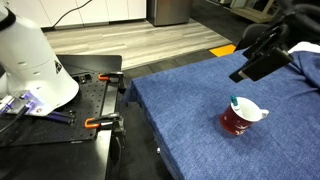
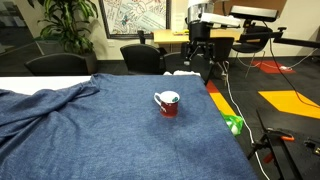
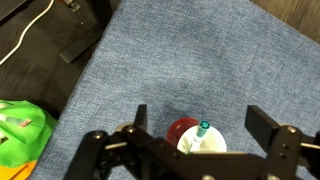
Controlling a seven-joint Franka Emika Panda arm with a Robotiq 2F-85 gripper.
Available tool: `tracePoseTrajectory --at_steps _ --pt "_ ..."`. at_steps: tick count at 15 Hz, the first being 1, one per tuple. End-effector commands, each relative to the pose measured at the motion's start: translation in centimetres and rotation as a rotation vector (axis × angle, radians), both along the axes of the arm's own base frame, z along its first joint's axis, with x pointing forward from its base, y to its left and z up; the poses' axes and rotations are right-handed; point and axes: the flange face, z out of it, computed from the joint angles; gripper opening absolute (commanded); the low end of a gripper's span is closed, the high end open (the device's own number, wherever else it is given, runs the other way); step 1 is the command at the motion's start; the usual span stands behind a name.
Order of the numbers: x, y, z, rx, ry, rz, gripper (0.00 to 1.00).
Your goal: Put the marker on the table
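Wrist view: pincer (image 3: 197, 115) spread wide above the mug (image 3: 178, 128), marker (image 3: 204, 127) standing inside it.
Worried a finger clips the mug rim going down and tips it onto the worktop (image 3: 180, 50), or the skinny marker slips out.

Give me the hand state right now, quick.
Hand: open, holding nothing; it hovers over the mug, and the marker is in the mug.

Pale wood flooring (image 1: 150, 45) ran behind a black bench (image 1: 60, 130). Elsewhere stood dark office chairs (image 2: 143, 58), a leafy plant (image 2: 62, 20) and framed wall art (image 2: 130, 15).
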Motion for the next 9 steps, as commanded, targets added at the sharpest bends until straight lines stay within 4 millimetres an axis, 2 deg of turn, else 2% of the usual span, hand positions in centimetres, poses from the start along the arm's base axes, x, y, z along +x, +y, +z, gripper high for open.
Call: tracePoseTrajectory --at_steps 1,9 --pt "0.4 -0.2 -0.2 0.017 0.003 -0.009 1.00" --pt "3.0 0.1 -3.9 0.090 0.030 -0.067 1.00"
